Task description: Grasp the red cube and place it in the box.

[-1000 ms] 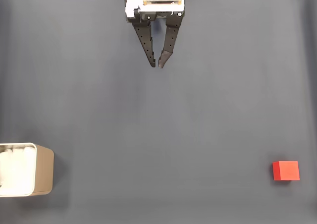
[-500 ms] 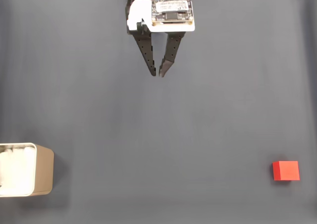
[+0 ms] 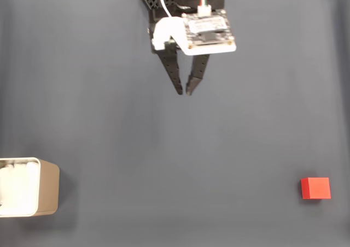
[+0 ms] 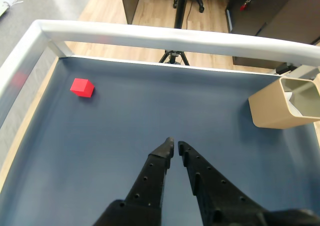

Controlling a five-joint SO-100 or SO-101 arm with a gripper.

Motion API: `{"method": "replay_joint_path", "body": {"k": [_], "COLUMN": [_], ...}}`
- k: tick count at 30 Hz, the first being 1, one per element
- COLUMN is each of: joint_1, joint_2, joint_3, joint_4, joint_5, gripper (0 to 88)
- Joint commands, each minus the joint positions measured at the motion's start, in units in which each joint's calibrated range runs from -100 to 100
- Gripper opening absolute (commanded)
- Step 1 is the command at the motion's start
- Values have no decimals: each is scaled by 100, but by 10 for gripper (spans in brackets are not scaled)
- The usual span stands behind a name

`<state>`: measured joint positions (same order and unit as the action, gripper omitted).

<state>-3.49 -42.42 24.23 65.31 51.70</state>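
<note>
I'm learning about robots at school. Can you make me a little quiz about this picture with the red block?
1. True or false: the red cube is already inside the box.
2. In the fixed view, on which side does the box sit? A) left B) right C) middle
3. Fill in: the gripper has its fingertips nearly ____.

Key:
1. False. The cube lies on the mat, far from the box.
2. A.
3. Together, and they hold nothing.

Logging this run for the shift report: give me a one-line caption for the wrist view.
Nearly closed, empty gripper over the dark mat, red cube far left, box far right.
</note>
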Motion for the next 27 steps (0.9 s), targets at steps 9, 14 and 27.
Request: {"method": "replay_joint_path", "body": {"k": [9, 14, 27], "joint_1": [-773, -1072, -1619], "joint_2": [429, 750, 1582], "joint_3": [-443, -735, -1310], "joint_4": [-441, -490, -753], "joint_5": [98, 68, 151], "gripper": [4, 6, 7]}}
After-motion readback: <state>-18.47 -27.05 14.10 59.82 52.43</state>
